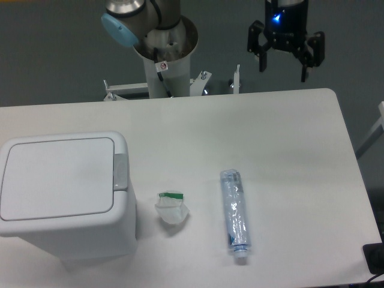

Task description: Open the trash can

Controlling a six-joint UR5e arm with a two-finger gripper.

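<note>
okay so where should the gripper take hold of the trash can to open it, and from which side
Go for the small grey tab at the right edge of the trash can lid. It faces upward, so bring the open gripper down from above and press rather than pinch; the flat lid offers no graspable lip.

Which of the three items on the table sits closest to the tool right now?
The clear plastic bottle, lying on its side right of centre. The crumpled wrapper and the trash can sit further left, away from the open tool.

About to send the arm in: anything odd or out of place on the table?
Only loose litter: a crumpled wrapper beside the trash can and a plastic bottle lying on its side. The lid is shut; the hand hangs open, far off.
</note>
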